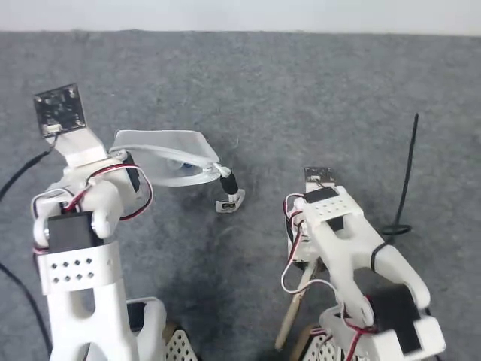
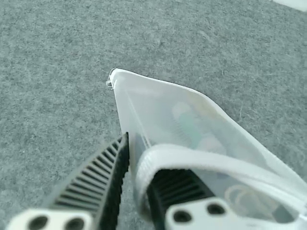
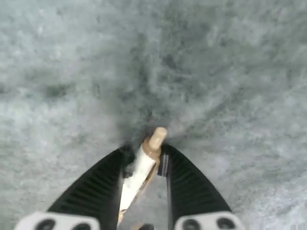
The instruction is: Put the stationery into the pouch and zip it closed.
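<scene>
Step in hand: loading the stationery; zipping not yet begun, by judgement.
Left gripper [image 2: 139,153]: fingers clenched on the rim of the pouch [image 2: 158,105], one finger outside the wall, the other tucked under the folded rim.
Pouch: translucent, stretches away beyond the left fingertips, far corner pointing off over the surface; seen lifted at the left arm in the high view [image 1: 169,154].
Pouch contents: pale shapes show through the wall just past the left fingertips; kind cannot be told.
Zip end: dark tab [image 1: 228,183] hangs off the pouch corner farthest from the left fingers, a small pale piece just below it.
Right gripper [image 3: 146,151]: fingers closed around a writing tool [image 3: 156,138], its tan tip poking out just beyond the fingertips.
Writing tool: pale and stick-shaped, runs back between the right fingers; well apart from the pouch mouth in the high view [image 1: 291,312].
Next move, judged: calls for carrying the tool across to the pouch, lining its length with the opening and letting go only once it is inside; calls for the left fingers to keep the mouth spread.
Risk, judged: soft rim may fold shut against the tip.
Surface: grey carpet-like mat [image 1: 301,90], under both sets of fingers.
Room: pale strip of wall [image 1: 240,15] along the far edge; black cable [image 1: 406,173] lying on the mat off to the side of the right arm.
</scene>
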